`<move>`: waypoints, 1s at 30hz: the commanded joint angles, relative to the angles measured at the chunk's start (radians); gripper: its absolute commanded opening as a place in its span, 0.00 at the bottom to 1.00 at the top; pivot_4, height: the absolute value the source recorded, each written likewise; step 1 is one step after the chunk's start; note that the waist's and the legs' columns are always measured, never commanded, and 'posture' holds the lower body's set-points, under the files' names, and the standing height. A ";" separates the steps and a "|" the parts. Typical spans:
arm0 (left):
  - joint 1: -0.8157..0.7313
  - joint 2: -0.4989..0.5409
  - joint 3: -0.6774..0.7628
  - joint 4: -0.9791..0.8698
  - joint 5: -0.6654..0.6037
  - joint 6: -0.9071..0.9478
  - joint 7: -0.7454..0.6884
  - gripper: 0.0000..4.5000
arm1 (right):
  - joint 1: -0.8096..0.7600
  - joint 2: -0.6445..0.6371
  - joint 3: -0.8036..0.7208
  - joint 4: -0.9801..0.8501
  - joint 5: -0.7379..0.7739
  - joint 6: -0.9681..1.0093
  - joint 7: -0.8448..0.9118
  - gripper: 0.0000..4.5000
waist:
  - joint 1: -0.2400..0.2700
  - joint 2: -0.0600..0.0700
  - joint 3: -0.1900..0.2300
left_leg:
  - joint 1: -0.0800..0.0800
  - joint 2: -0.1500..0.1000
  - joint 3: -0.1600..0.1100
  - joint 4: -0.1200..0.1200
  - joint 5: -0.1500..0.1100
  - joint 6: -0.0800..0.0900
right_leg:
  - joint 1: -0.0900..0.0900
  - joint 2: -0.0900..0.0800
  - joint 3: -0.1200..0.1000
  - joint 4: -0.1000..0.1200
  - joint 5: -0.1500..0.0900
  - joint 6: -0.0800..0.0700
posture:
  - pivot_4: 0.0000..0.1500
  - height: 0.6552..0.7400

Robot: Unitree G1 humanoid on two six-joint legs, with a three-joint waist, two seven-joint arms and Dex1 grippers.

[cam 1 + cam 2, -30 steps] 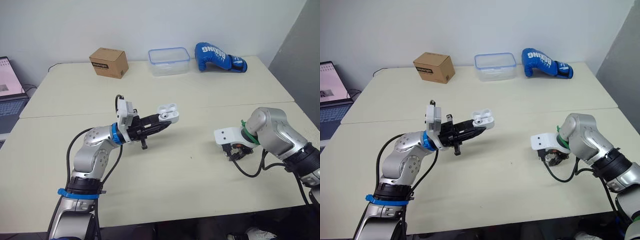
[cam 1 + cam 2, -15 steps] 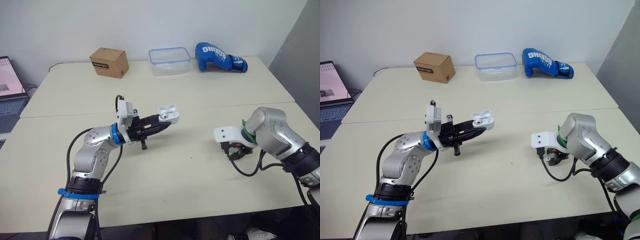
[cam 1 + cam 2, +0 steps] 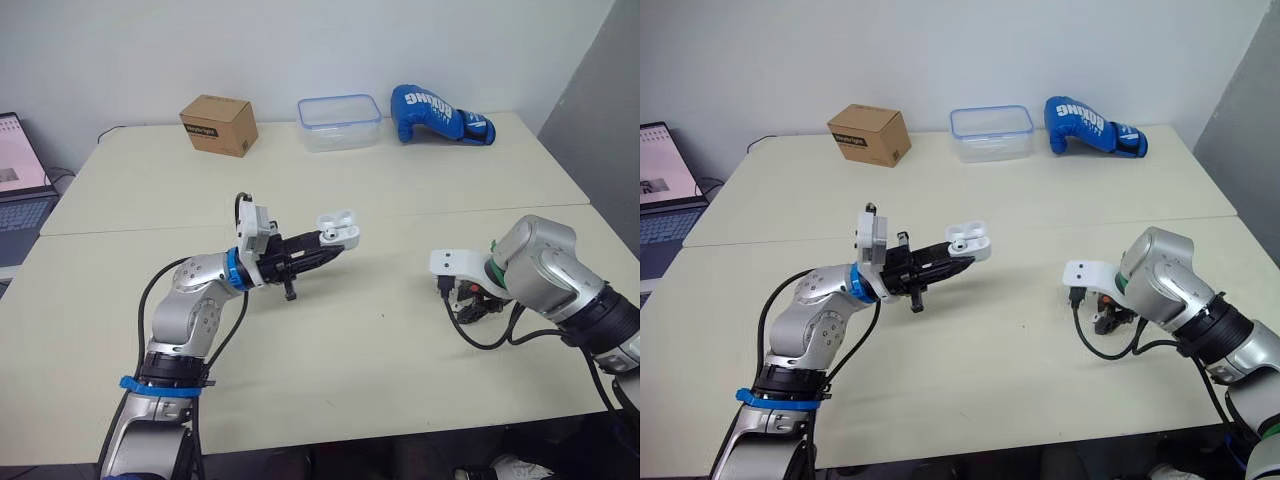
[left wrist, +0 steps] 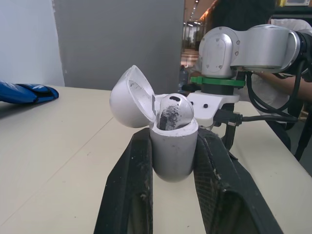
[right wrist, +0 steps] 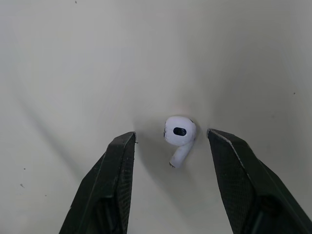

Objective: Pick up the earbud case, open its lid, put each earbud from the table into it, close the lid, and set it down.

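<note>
Earbud case (image 3: 337,230), lid (image 4: 129,97) open with one earbud (image 4: 171,111) seated inside, is pinched by the left gripper (image 4: 173,141) at frame centre. Right gripper (image 5: 170,135), fingers spread, straddles the loose earbud (image 5: 179,132) on the table (image 3: 340,345), centre right.

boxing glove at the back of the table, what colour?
Blue with white lettering; the boxing glove shows best in the left eye view.
</note>
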 commanded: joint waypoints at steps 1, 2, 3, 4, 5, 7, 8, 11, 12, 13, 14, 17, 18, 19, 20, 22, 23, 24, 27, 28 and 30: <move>-0.026 -0.007 0.001 -0.009 0.000 -0.024 -0.007 0.17 | -0.029 0.004 0.006 -0.021 0.020 0.048 -0.018 0.54 | 0.000 0.000 0.000 | 0.000 0.000 0.000 0.000 0.000 0.000 | 0.000 0.000 0.000 0.000 0.000 0.000 | 1.00 0.89; -0.027 -0.009 0.001 -0.007 0.000 -0.024 -0.007 0.17 | -0.031 0.006 0.010 -0.017 0.022 0.056 -0.026 0.54 | 0.001 0.000 0.000 | 0.000 0.000 0.000 0.000 0.000 0.000 | 0.000 0.000 0.000 0.000 0.000 0.000 | 1.00 0.89; -0.028 -0.009 0.001 -0.006 0.001 -0.024 -0.008 0.17 | -0.034 0.008 0.013 -0.015 0.028 0.066 -0.032 0.54 | 0.001 0.000 0.000 | 0.000 0.000 0.000 0.000 0.000 0.000 | 0.000 0.000 0.000 0.000 0.000 0.000 | 1.00 0.89; -0.028 -0.010 0.001 -0.006 0.002 -0.024 -0.009 0.17 | -0.036 0.008 0.017 -0.015 0.035 0.073 -0.037 0.54 | 0.001 0.000 0.000 | 0.000 0.000 0.000 0.000 0.000 0.000 | 0.000 0.000 0.000 0.000 0.000 0.000 | 1.00 0.89; -0.029 -0.011 0.001 -0.006 0.003 -0.023 -0.009 0.17 | -0.039 0.007 0.021 -0.014 0.042 0.076 -0.041 0.54 | 0.001 0.000 0.000 | 0.000 0.000 0.000 0.000 0.000 0.000 | 0.000 0.000 0.000 0.000 0.000 0.000 | 1.00 0.89; -0.030 -0.013 0.002 -0.006 0.004 -0.021 -0.008 0.17 | -0.044 0.003 0.027 -0.013 0.051 0.080 -0.049 0.54 | 0.001 0.000 0.000 | 0.000 0.000 0.000 0.000 0.000 0.000 | 0.000 0.000 0.000 0.000 0.000 0.000 | 1.00 0.89; -0.030 -0.012 0.002 -0.007 0.004 -0.021 -0.009 0.17 | -0.046 0.002 0.030 -0.012 0.053 0.080 -0.053 0.54 | 0.001 0.000 0.000 | 0.000 0.000 0.000 0.000 0.000 0.000 | 0.000 0.000 0.000 0.000 0.000 0.000 | 1.00 0.89; -0.028 -0.011 0.003 -0.009 0.004 -0.019 -0.008 0.17 | -0.048 -0.001 0.038 -0.004 0.059 0.078 -0.064 0.54 | 0.001 0.000 0.000 | 0.000 0.000 0.000 0.000 0.000 0.000 | 0.000 0.000 0.000 0.000 0.000 0.000 | 1.00 0.89; -0.028 -0.012 0.003 -0.010 0.005 -0.018 -0.007 0.17 | -0.049 -0.002 0.040 -0.001 0.061 0.077 -0.069 0.54 | 0.001 0.000 0.000 | 0.000 0.000 0.000 0.000 0.000 0.000 | 0.000 0.000 0.000 0.000 0.000 0.000 | 1.00 0.89; -0.028 -0.012 0.002 -0.010 0.005 -0.018 -0.007 0.17 | -0.050 -0.003 0.042 0.001 0.064 0.077 -0.073 0.54 | 0.001 0.000 0.000 | 0.000 0.000 0.000 0.000 0.000 0.000 | 0.000 0.000 0.000 0.000 0.000 0.000 | 1.00 0.89; -0.028 -0.012 0.002 -0.010 0.005 -0.017 -0.007 0.17 | -0.051 -0.004 0.044 0.002 0.068 0.077 -0.078 0.54 | 0.001 0.000 0.000 | 0.000 0.000 0.000 0.000 0.000 0.000 | 0.000 0.000 0.000 0.000 0.000 0.000 | 1.00 0.89; -0.028 -0.011 0.002 -0.012 0.005 -0.016 -0.006 0.17 | -0.054 -0.010 0.051 0.006 0.078 0.079 -0.089 0.54 | 0.001 0.000 0.000 | 0.000 0.000 0.000 0.000 0.000 0.000 | 0.000 0.000 0.000 0.000 0.000 0.000 | 1.00 0.89; -0.027 -0.011 0.002 -0.012 0.005 -0.016 -0.007 0.17 | -0.054 -0.012 0.053 0.007 0.080 0.080 -0.092 0.54 | 0.001 0.000 0.000 | 0.000 0.000 0.000 0.000 0.000 0.000 | 0.000 0.000 0.000 0.000 0.000 0.000 | 1.00 0.89; -0.027 -0.010 0.001 -0.013 0.005 -0.016 -0.007 0.17 | -0.055 -0.014 0.055 0.008 0.082 0.081 -0.095 0.54 | 0.001 0.000 0.000 | 0.000 0.000 0.000 0.000 0.000 0.000 | 0.000 0.000 0.000 0.000 0.000 0.000 | 1.00 0.89; -0.027 -0.011 0.001 -0.013 0.005 -0.015 -0.007 0.17 | -0.056 -0.015 0.056 0.009 0.084 0.083 -0.098 0.54 | 0.001 0.000 0.000 | 0.000 0.000 0.000 0.000 0.000 0.000 | 0.000 0.000 0.000 0.000 0.000 0.000 | 1.00 0.89; -0.028 -0.011 0.000 -0.011 0.005 -0.015 -0.008 0.17 | -0.057 -0.018 0.058 0.011 0.087 0.088 -0.102 0.54 | 0.001 0.000 0.000 | 0.000 0.000 0.000 0.000 0.000 0.000 | 0.000 0.000 0.000 0.000 0.000 0.000 | 1.00 0.89; -0.029 -0.012 -0.001 -0.010 0.006 -0.016 -0.009 0.17 | -0.057 -0.019 0.059 0.011 0.088 0.092 -0.105 0.54 | 0.001 0.000 0.000 | 0.000 0.000 0.000 0.000 0.000 0.000 | 0.000 0.000 0.000 0.000 0.000 0.000 | 1.00 0.89; -0.031 -0.013 -0.002 -0.008 0.006 -0.015 -0.010 0.17 | -0.057 -0.020 0.060 0.010 0.090 0.095 -0.107 0.54 | 0.001 0.000 0.000 | 0.000 0.000 0.000 0.000 0.000 0.000 | 0.000 0.000 0.000 0.000 0.000 0.000 | 1.00 0.89; -0.036 -0.015 -0.004 -0.004 0.006 -0.014 -0.012 0.17 | -0.058 -0.026 0.062 0.004 0.103 0.108 -0.112 0.54 | 0.001 0.000 0.000 | 0.000 0.000 0.000 0.000 0.000 0.000 | 0.000 0.000 0.000 0.000 0.000 0.000 | 1.00 0.89; -0.037 -0.015 -0.005 -0.003 0.006 -0.015 -0.013 0.17 | -0.059 -0.028 0.063 0.000 0.108 0.113 -0.114 0.54 | 0.001 0.000 0.000 | 0.000 0.000 0.000 0.000 0.000 0.000 | 0.000 0.000 0.000 0.000 0.000 0.000 | 1.00 0.89; -0.039 -0.016 -0.005 0.000 0.006 -0.015 -0.015 0.17 | -0.061 -0.030 0.066 -0.007 0.119 0.125 -0.118 0.54 | 0.001 0.000 0.000 | 0.000 0.000 0.000 0.000 0.000 0.000 | 0.000 0.000 0.000 0.000 0.000 0.000 | 1.00 0.89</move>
